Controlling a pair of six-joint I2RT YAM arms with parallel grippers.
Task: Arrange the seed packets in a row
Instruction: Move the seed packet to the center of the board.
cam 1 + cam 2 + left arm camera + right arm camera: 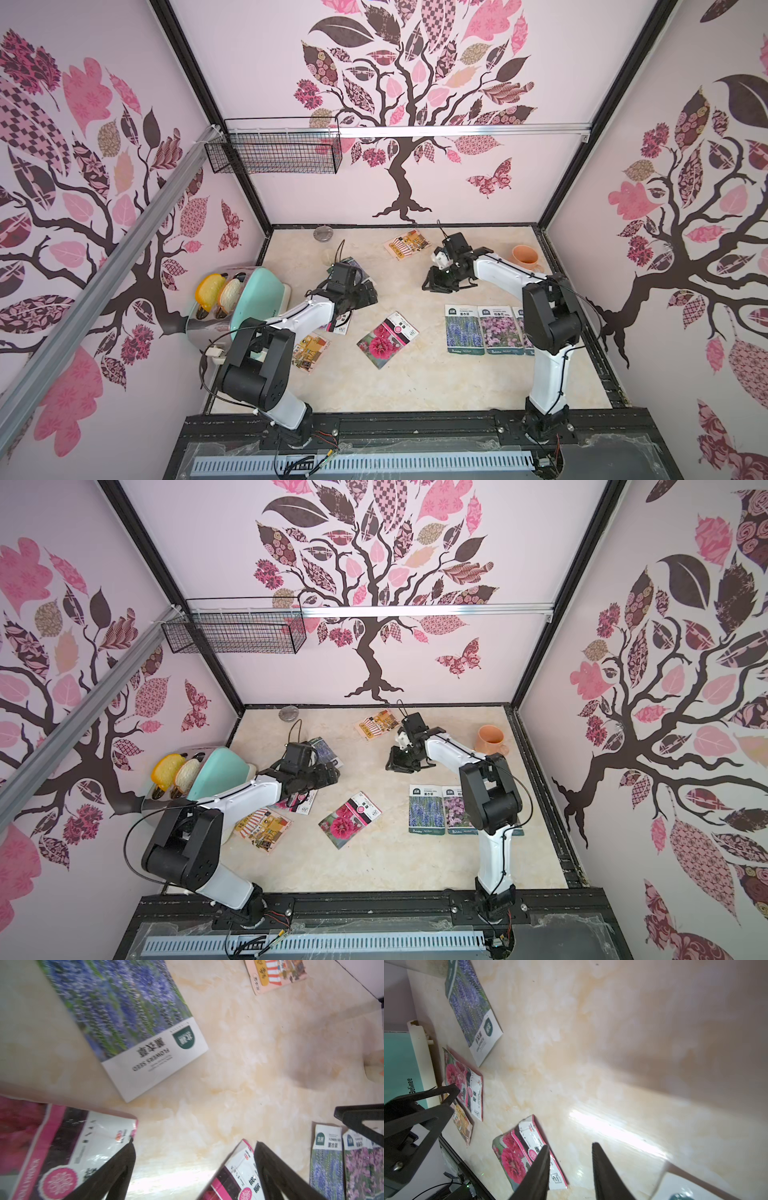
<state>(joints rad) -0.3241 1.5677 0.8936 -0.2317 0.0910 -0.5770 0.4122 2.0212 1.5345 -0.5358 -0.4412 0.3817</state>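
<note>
The toaster [257,286] holds two bread pieces [230,293]. Left claw [194,1141] and right claw [570,1145] stand spread, pinching nothing. Far from the toaster, the right arm [548,320] partly hides the seed packets [464,330].

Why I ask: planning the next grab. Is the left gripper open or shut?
Open. In the left wrist view the left gripper has its fingers wide apart, with nothing clamped between them.
</note>
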